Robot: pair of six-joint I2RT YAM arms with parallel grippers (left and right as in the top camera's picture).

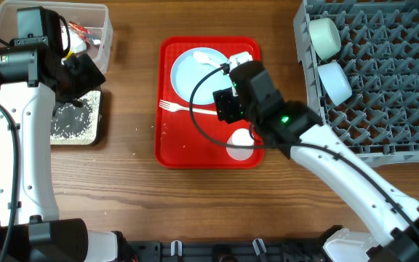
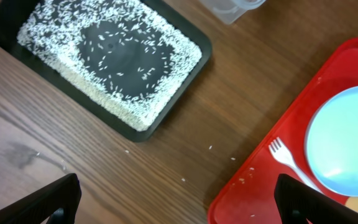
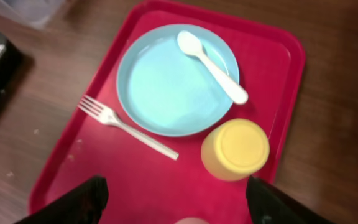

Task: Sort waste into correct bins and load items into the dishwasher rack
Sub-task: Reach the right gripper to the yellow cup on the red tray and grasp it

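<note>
Hanging over the red tray [image 1: 177,149], the right gripper [image 3: 176,190] is held wide open, with nothing caught between its fingers [image 3: 73,202]. Right below it the blue plate [image 3: 176,81] is laid flat on that tray, and the white spoon [image 3: 211,65] is rested across the plate's right side. The white fork [image 3: 132,132] is laid on the tray along the plate's near-left edge, and the yellow cup [image 3: 236,149] is parked just beside the plate's near-right edge. Over on the left, the left gripper [image 2: 176,196] is spread wide too, nothing gripped, and the black tray and the wooden table [image 1: 129,189] are seen in its wrist view. The black tray [image 2: 114,62] is dusted with rice grains [image 2: 129,109], mostly banked round its edges, with a few strays scattered on the wood. A clear tub [image 1: 102,36] with a red-and-white wrapper [image 1: 78,30] inside is set just behind the black tray. A pale cup [image 1: 324,36] and a pale bowl [image 1: 335,81] are slotted at the left edge of the grey rack [image 1: 384,73].
</note>
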